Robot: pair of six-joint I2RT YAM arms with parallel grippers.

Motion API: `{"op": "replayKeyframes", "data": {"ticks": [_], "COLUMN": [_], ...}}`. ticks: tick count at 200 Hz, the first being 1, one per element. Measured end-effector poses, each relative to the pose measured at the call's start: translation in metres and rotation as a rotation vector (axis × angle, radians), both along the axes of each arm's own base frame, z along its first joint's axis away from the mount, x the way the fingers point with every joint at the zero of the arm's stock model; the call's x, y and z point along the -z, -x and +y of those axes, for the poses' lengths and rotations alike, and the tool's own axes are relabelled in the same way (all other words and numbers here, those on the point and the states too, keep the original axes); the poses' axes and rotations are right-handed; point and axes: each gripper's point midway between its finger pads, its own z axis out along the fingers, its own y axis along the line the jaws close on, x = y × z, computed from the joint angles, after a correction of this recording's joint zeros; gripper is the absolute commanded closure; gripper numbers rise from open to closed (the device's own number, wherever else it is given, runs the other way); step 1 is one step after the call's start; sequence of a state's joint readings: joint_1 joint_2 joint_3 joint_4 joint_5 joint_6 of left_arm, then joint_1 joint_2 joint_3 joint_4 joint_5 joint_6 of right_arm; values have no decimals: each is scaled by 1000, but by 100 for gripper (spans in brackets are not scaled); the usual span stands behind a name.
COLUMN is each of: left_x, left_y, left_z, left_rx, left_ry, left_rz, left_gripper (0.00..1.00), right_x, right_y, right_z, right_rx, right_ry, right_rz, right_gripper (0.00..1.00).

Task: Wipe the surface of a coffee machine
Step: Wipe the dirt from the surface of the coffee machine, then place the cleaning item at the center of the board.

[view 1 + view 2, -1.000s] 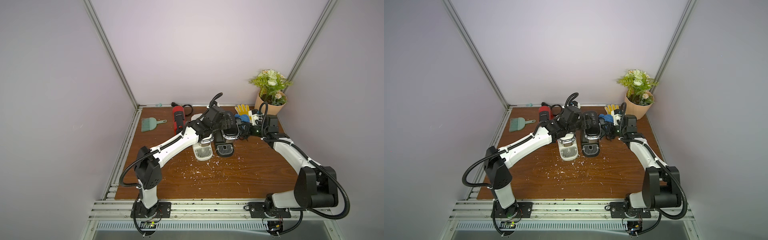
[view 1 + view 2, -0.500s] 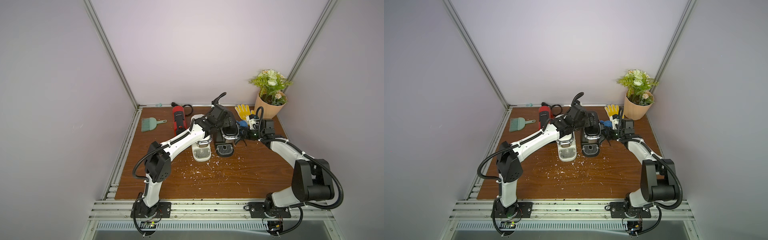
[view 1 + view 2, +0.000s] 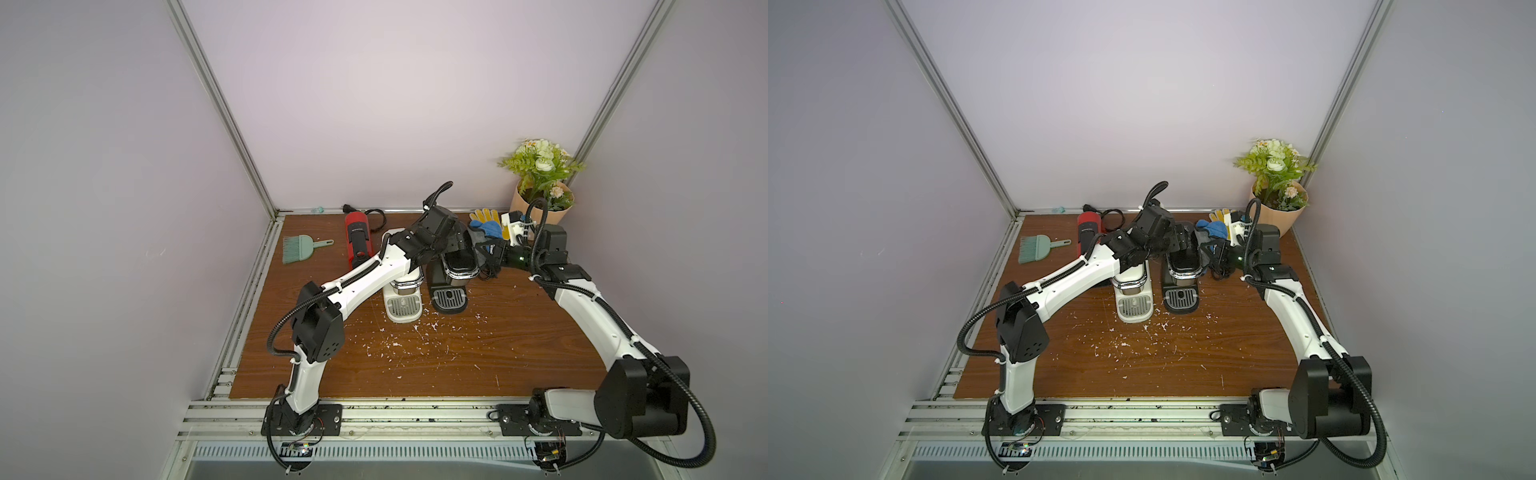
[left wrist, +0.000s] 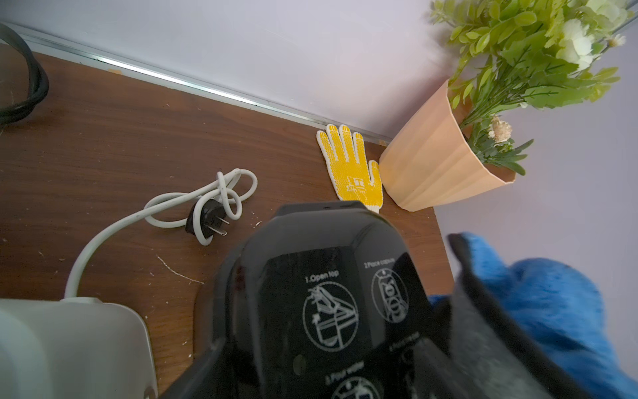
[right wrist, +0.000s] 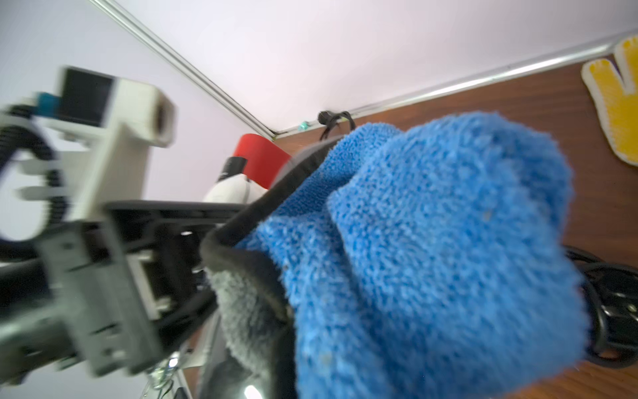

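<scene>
Left gripper (image 3: 456, 246): jaws set wide astride the top of the black coffee machine (image 3: 448, 286). In the left wrist view they appear to press on its flanks, steadying it. Brush (image 3: 297, 250): well to the left of that machine, idle. Red coffee machine (image 3: 356, 239): left of it, towards the back wall. White coffee machine (image 3: 402, 305): just beside it on the left, partly under the left forearm. Black coffee machine: the task's object, upright, towards the back of the table (image 3: 519, 332), drip tray facing forward. Right gripper (image 3: 484, 248): at the machine's upper right side, pinched tight on a blue cloth (image 5: 431, 241) whose grey underside lies against the lid's right edge. Yellow glove (image 4: 352, 165) and plant pot (image 4: 435, 155): behind the machine and to its right. White flecks (image 3: 415, 345): scattered on the table in front of it. Status: wiping judged to be at an early stage. The cloth meets only the lid's right side, and the top panel, front and drip tray look left to do.
</scene>
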State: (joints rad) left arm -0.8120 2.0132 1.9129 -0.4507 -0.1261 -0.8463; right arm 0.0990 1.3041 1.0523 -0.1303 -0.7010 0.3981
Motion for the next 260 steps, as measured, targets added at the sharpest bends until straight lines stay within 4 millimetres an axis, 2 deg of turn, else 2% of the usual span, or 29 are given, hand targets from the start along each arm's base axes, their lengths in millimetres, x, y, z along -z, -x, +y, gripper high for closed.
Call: {"op": "replayKeyframes", "data": {"ticks": [16,33,63,103,131,158,177,200,216,228,242,260], "left_x": [-1,-2,-4,-1,1,2,1,1,1,1,1,2], "left_y": [0,2,7,12,17,21,21,21,21,21,22,21], "left_z": [-2,-7,-19,-14,-4,1,1,1,1,1,1,1], "left_rx": [2,12,41,42,35,33,35,35,40,46,50,53], "left_ry": [-3,2,15,17,9,6,9,9,6,2,-1,-2], "left_rz": [8,18,24,25,30,32,29,28,26,24,22,19], "left_gripper": [18,18,18,18,17,17,17,17,17,17,17,17], "right_x": [-18,-28,-25,-13,-4,4,26,86,126,147,161,168], "right_y": [8,15,16,9,4,3,5,19,33,43,49,47], "right_z": [8,15,13,-1,-27,-70,-104,-133,-142,-143,-144,-145], "right_rx": [-31,-57,-41,41,157,326,430,493,510,510,508,500], "right_ry": [-23,-39,-27,40,114,216,266,300,322,332,338,344], "right_rz": [-34,-50,-38,-10,12,16,58,201,306,364,403,421], "right_gripper": [92,91,92,92,92,92,92,92,91,91,87,79]}}
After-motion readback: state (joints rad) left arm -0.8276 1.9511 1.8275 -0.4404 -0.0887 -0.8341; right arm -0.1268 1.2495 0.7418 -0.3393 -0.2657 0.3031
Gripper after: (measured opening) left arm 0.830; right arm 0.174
